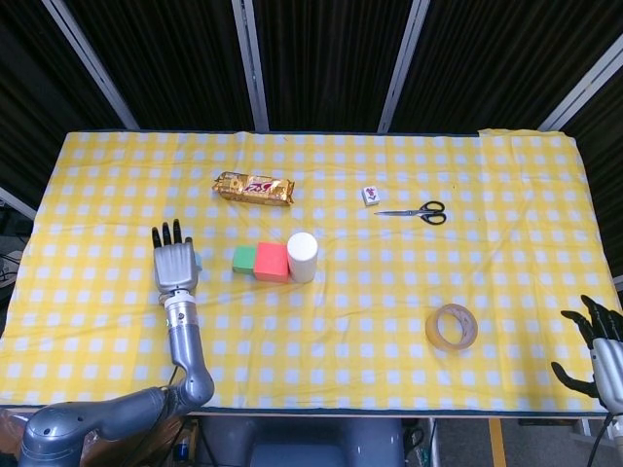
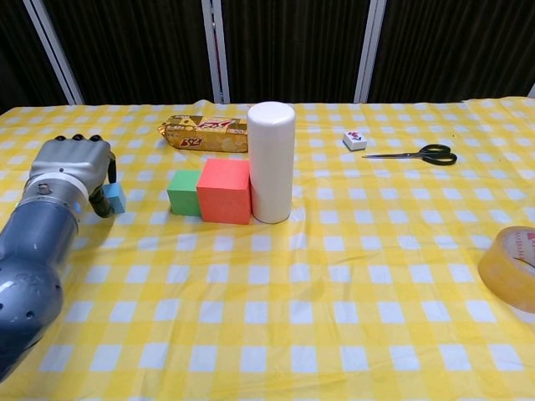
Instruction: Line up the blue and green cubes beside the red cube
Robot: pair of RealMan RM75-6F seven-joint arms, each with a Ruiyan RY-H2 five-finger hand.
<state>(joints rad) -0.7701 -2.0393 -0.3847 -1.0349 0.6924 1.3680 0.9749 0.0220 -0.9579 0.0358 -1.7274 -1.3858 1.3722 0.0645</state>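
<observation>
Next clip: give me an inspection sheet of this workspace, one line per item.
Surface: yellow checked tablecloth, flat.
Job's things: green cube touches red cube; blue cube apart, further left, beside left hand.
Clutter: white cylinder upright beside the red cube; snack packet; scissors; small tile; tape roll.
Hands: left hand beside the blue cube, grip cannot be told; right hand above the table's front right corner, fingers spread, holding nothing.
Cables: some seen off the table.
Surroundings: dark panels with metal struts.
</observation>
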